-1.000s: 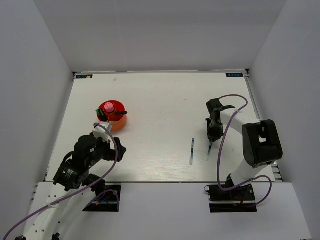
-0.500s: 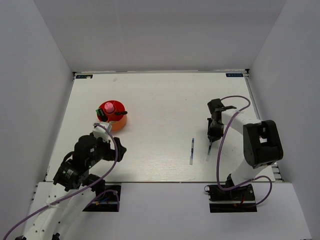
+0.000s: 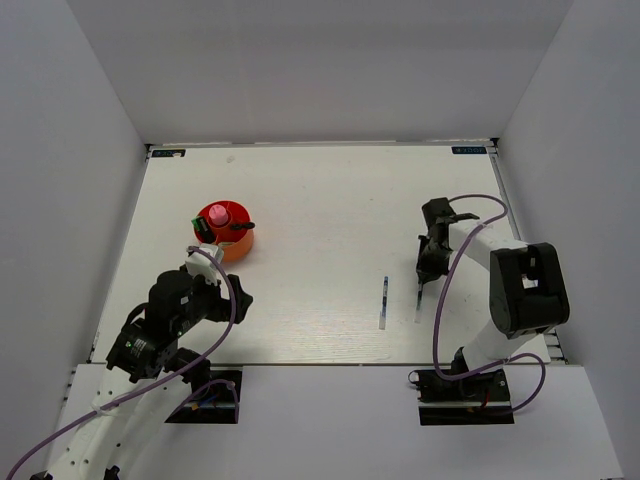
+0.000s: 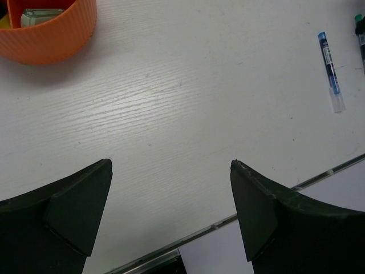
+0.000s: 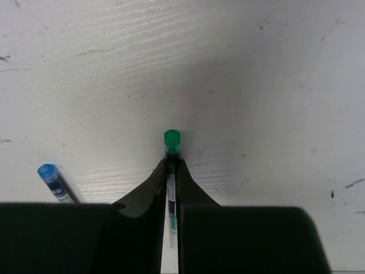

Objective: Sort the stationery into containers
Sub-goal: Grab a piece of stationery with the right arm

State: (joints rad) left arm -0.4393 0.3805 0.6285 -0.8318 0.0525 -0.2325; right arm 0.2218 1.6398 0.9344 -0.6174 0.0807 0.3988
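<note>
**Two thin pens at the table, one pinched by the right tool**

The right tool is seen pressed together on a thin clear-barrelled pen with a green cap. It is gripped just behind the cap, and the rest of the barrel runs back between the fingers. The pen is at the right side of the white wood-grain table. Whether it is lifted off the surface cannot be told. Just beside it, apart from it and untouched, a second thin clear pen with a blue cap is lying.

The gripped pen is judged to be light, stiff and smooth. Little force should be needed, but a round plastic barrel could twist or slide between flat pads. Because hold is taken close to one end, the long free part may swing during a carry. A hold nearer the middle would be steadier, while the present one may suit dropping the pen in end first.

Well apart, at the left of the table, the round orange-red ribbed plastic organiser is standing, with a pink-topped item and dark pieces showing in it. Near it, the left tool is held spread wide over bare table, with nothing between its fingers.
</note>
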